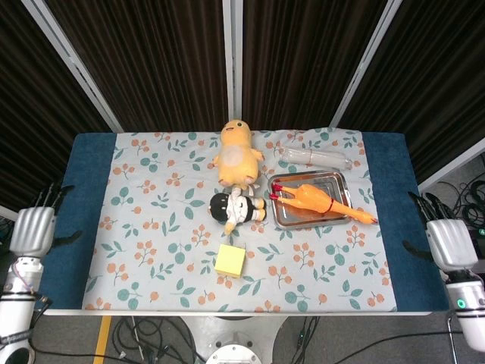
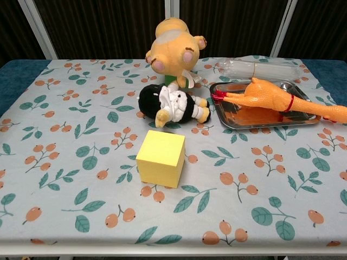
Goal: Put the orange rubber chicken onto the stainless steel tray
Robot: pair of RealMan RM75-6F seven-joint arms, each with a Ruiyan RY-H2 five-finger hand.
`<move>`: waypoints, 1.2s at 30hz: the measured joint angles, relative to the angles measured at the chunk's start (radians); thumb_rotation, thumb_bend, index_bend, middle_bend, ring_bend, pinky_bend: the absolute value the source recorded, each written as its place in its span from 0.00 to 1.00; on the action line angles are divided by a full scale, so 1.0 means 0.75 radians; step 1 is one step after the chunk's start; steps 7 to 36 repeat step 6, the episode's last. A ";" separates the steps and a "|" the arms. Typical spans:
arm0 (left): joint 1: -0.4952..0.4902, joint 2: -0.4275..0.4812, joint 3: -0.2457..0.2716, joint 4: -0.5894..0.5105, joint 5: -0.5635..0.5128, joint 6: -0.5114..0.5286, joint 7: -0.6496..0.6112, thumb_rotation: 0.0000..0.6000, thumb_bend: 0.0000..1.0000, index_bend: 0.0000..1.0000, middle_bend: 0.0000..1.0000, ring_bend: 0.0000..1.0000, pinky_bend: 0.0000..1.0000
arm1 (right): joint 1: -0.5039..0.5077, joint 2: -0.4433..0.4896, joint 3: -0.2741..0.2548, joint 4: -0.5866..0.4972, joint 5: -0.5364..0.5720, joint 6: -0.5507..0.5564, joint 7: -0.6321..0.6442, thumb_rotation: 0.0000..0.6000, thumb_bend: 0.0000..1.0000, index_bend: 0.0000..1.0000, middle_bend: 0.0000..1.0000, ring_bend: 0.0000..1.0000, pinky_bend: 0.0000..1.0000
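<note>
The orange rubber chicken (image 1: 314, 201) (image 2: 271, 98) lies across the stainless steel tray (image 1: 333, 180) (image 2: 227, 118), its neck and head sticking out past the tray's right rim. My right hand (image 1: 450, 244) is off the table's right edge, open, well away from the chicken. Beyond the left edge is my left hand (image 1: 32, 231), fingers apart and holding nothing. Neither hand shows in the chest view.
A yellow plush toy (image 1: 237, 155) (image 2: 172, 51) and a black-and-white doll (image 1: 235, 208) (image 2: 171, 105) lie left of the tray. A yellow cube (image 1: 229, 261) (image 2: 160, 158) sits nearer the front. A clear plastic bottle (image 1: 317, 157) (image 2: 260, 67) lies behind the tray.
</note>
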 measured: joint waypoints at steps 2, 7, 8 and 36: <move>0.050 -0.013 0.020 -0.010 0.004 0.058 0.036 1.00 0.06 0.23 0.15 0.13 0.25 | -0.078 -0.001 -0.013 -0.025 -0.009 0.096 -0.046 1.00 0.12 0.01 0.16 0.05 0.20; 0.129 -0.043 0.055 -0.058 0.022 0.149 0.092 1.00 0.06 0.23 0.15 0.13 0.25 | -0.191 -0.039 -0.037 -0.032 -0.036 0.203 -0.070 1.00 0.12 0.01 0.17 0.05 0.20; 0.129 -0.043 0.055 -0.058 0.022 0.149 0.092 1.00 0.06 0.23 0.15 0.13 0.25 | -0.191 -0.039 -0.037 -0.032 -0.036 0.203 -0.070 1.00 0.12 0.01 0.17 0.05 0.20; 0.129 -0.043 0.055 -0.058 0.022 0.149 0.092 1.00 0.06 0.23 0.15 0.13 0.25 | -0.191 -0.039 -0.037 -0.032 -0.036 0.203 -0.070 1.00 0.12 0.01 0.17 0.05 0.20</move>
